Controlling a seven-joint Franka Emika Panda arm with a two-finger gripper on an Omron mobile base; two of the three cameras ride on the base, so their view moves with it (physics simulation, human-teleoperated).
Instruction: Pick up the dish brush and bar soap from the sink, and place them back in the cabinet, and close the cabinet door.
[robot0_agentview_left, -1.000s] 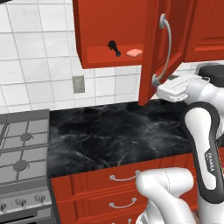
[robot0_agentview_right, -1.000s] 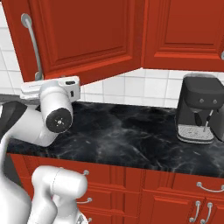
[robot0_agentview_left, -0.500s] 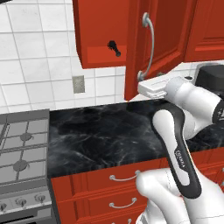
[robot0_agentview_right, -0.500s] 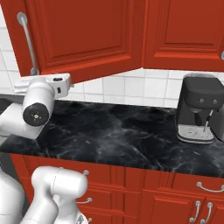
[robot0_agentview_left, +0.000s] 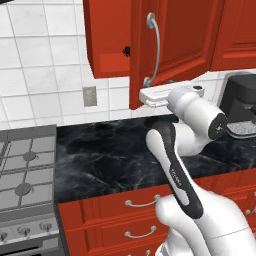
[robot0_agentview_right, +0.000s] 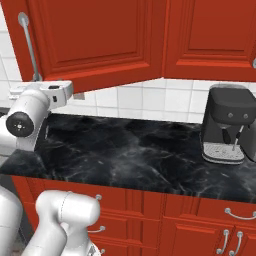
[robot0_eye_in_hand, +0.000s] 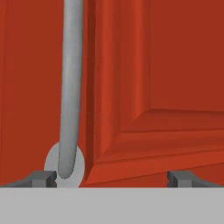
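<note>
The red cabinet (robot0_agentview_left: 107, 35) hangs over the counter, and its cabinet door (robot0_agentview_left: 185, 35) stands a little ajar. Past the door's edge a black bit of the dish brush (robot0_agentview_left: 126, 50) shows on the shelf. The bar soap is hidden behind the door, and the sink is out of view. My gripper (robot0_agentview_left: 143, 95) is open at the door's lower corner, close against its outer face. In the hand view my gripper (robot0_eye_in_hand: 111, 179) faces the raised panel (robot0_eye_in_hand: 166, 65), and the foot of the silver bar handle (robot0_eye_in_hand: 71, 78) sits just inside its left fingertip (robot0_eye_in_hand: 43, 178). Nothing is held.
Below lies a black marble counter (robot0_agentview_left: 110, 155) with a gas stove (robot0_agentview_left: 25, 170) to its left and a black coffee machine (robot0_agentview_right: 230, 125) to its right. Red drawer fronts (robot0_agentview_left: 110, 210) run under the counter. A second red wall door (robot0_agentview_right: 210, 35) adjoins on the right.
The cabinet door has swung further towards shut, with my arm following it to the left. The bar soap, seen on the shelf a second ago, is now covered by the door.
</note>
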